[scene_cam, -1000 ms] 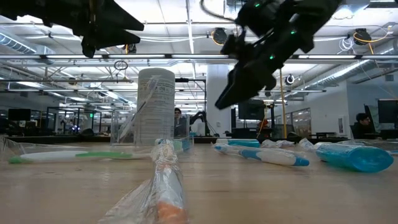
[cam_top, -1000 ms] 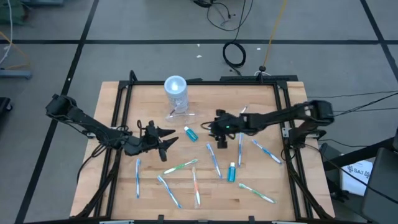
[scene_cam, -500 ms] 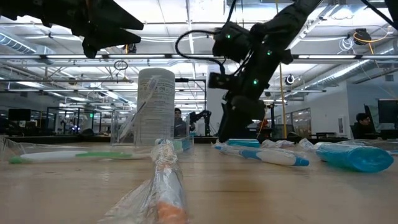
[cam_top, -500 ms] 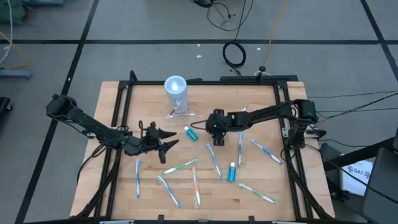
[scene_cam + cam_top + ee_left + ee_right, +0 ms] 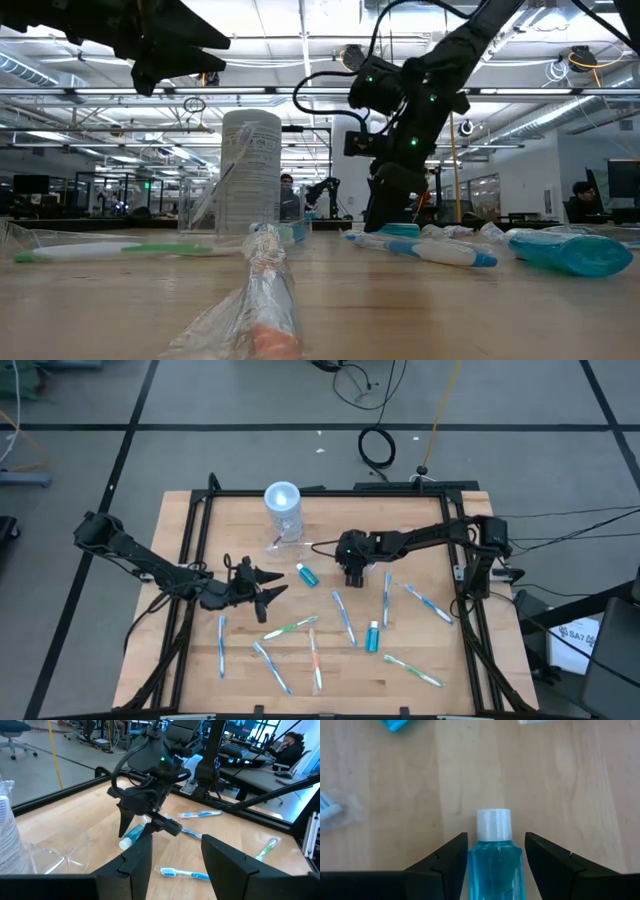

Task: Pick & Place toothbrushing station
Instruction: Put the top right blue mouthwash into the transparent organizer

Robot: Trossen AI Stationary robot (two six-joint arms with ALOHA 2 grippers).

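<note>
The toothbrushing station (image 5: 283, 508), a white printed cylinder with a pale round top, stands upright on its base at the table's far middle. Its low clear tray part (image 5: 287, 544) lies on the wood beside it. The station also shows in the low view (image 5: 250, 170). My right gripper (image 5: 352, 577) points down at the table's middle, open. Its fingers stand on either side of a teal tube with a white cap (image 5: 495, 860), which lies on the wood. My left gripper (image 5: 268, 592) hangs open and empty above the table's left middle, clear of the station. My right gripper comes from above, pointing down, with its fingers (image 5: 450, 860) close along the two sides of the teal tube's body (image 5: 495, 870). The tube lies flat on the table. Whether the fingers touch it, I cannot tell.
Several wrapped toothbrushes (image 5: 345, 618) lie scattered over the table's near half and right side. One more teal tube lies on the wood. A black frame rail (image 5: 190, 530) borders the table. People sit in the room beyond.
My right gripper has come down from well above the table to the wood, shifting a little toward the far edge and tipping to point more steeply down. Its fingers now straddle the teal tube.
</note>
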